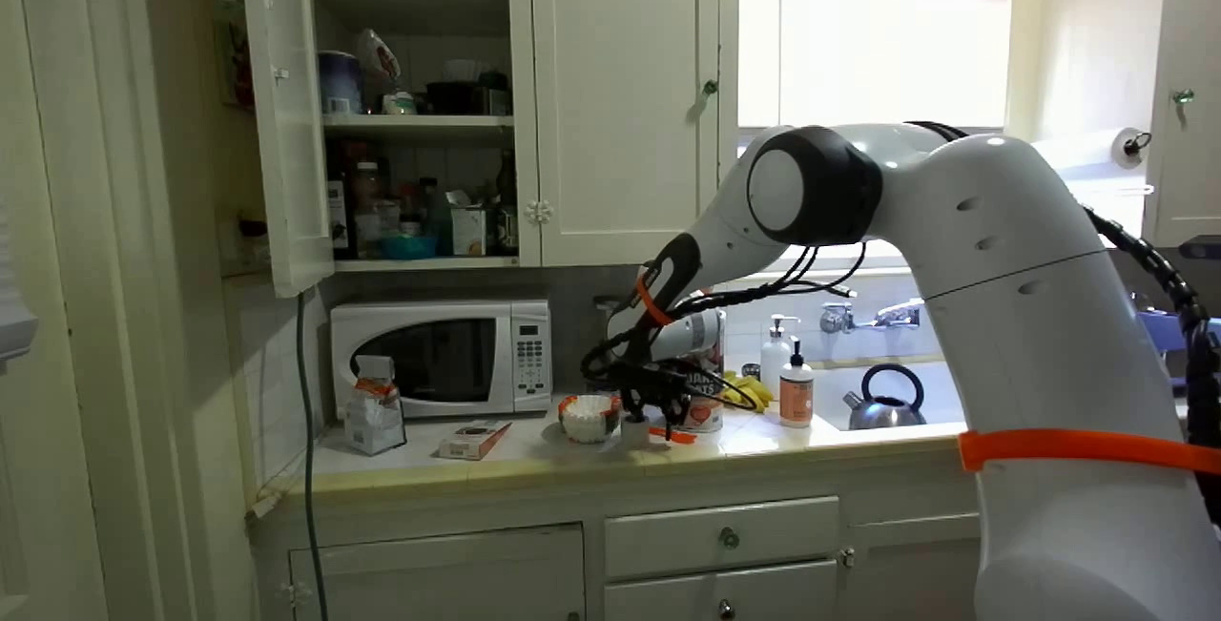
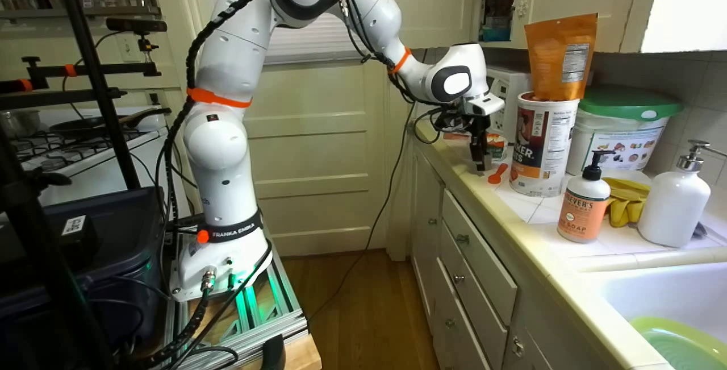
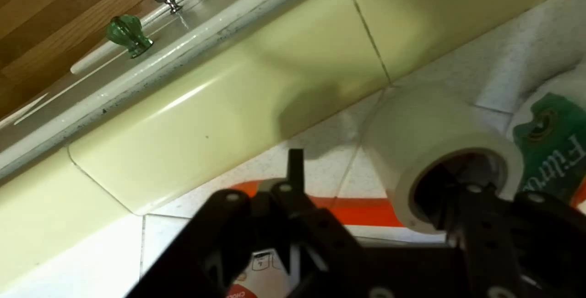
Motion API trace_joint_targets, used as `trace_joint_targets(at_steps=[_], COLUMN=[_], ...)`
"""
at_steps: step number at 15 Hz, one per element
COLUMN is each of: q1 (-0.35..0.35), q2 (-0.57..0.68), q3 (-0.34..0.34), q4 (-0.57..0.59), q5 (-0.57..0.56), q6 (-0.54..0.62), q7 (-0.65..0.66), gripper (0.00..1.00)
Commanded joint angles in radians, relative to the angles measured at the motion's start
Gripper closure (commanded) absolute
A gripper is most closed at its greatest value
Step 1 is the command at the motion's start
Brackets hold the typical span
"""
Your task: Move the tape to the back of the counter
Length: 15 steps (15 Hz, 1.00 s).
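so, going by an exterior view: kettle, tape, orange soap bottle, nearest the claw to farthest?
1. Tape: right at the claw.
2. Orange soap bottle: off to picture right.
3. Kettle: same side, farther along.

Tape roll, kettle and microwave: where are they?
Tape roll (image 3: 409, 140), in the wrist view: its outer curved side.
Kettle (image 1: 886, 413), in an exterior view: its metal body.
Microwave (image 1: 434, 361), in an exterior view: its dark door window.

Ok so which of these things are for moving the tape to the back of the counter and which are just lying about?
For the job:
tape
counter
gripper

Just lying about:
orange spoon
soap bottle
yellow gloves
oats canister
kettle
microwave
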Motion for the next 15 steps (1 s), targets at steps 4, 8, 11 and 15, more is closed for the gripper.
trace_joint_targets(at_steps=[4,8,11,15], q1=[0.025,0.070,0.085,0.094], q2=[0.004,-0.058,-0.124,-0.169], q3=[-0.025,-0.046,-0.023,0.008], q4=[0.024,-0.004,-0.021,0.029], q5=[-0.021,-0.084,-0.099,-0.112], q6=[-0.055,-0.096,-0.102,-0.079], q7=[0.053,0.150,0.199,0.267], gripper=[0.92,0.96,0.96,0.96])
